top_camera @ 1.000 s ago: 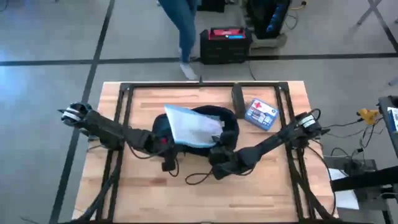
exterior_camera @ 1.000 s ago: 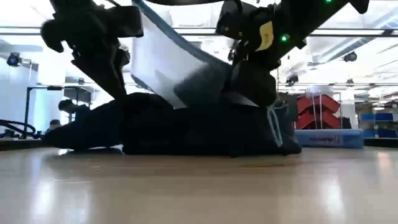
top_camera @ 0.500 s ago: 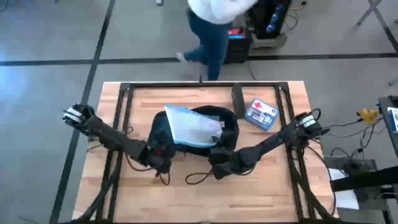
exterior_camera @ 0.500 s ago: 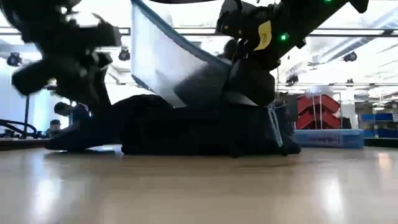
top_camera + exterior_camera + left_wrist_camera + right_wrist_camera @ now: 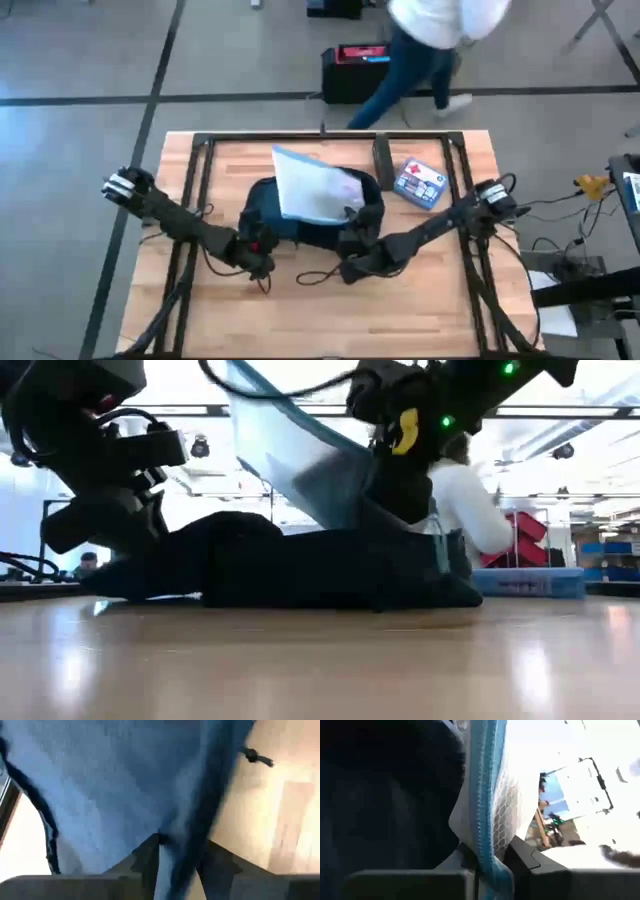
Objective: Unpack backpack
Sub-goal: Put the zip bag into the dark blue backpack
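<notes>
The right gripper [image 5: 352,262], clamped on the mesh pouch's [image 5: 312,190] zipper edge above the backpack [image 5: 262,208], could drag it along unless the left gripper [image 5: 256,253], seemingly pinching its fabric, holds.

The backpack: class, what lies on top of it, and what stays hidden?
On the backpack lies a clear pouch with a blue zip edge, which the right gripper pinches. The left gripper closes on the bag's fabric. The backpack's inside is covered.
</notes>
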Robot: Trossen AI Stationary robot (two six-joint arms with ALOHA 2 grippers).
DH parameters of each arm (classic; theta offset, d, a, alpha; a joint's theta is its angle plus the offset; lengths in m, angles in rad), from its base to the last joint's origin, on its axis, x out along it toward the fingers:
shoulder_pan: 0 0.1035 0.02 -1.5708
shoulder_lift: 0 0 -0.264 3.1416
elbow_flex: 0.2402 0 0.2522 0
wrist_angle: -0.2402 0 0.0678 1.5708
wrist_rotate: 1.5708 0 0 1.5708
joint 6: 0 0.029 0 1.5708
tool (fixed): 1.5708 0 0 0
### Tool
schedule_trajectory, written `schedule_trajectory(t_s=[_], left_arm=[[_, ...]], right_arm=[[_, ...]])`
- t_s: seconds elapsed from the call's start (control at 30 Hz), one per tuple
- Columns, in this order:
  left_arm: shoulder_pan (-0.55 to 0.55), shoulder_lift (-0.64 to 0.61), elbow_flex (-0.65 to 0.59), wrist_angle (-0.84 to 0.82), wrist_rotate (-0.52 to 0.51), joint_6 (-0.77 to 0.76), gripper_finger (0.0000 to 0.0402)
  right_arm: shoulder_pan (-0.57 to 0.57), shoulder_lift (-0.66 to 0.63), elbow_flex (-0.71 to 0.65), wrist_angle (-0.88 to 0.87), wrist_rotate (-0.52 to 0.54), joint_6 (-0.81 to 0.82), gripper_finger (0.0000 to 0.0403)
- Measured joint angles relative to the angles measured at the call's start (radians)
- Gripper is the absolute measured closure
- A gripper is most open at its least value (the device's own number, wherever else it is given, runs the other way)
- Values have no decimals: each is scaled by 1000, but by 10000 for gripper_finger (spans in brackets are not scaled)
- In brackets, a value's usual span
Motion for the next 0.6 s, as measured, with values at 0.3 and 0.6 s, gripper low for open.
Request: schedule_trajectory(t_s=[0.3, 0.6], left_arm=[[-30, -11, 47, -18, -59, -2, 399], [-42, -69, 52, -45, -118, -5, 401]], right_arm=[[-44, 39, -56, -65, -149, 112, 368], [-45, 38, -88, -203, -268, 215, 368]])
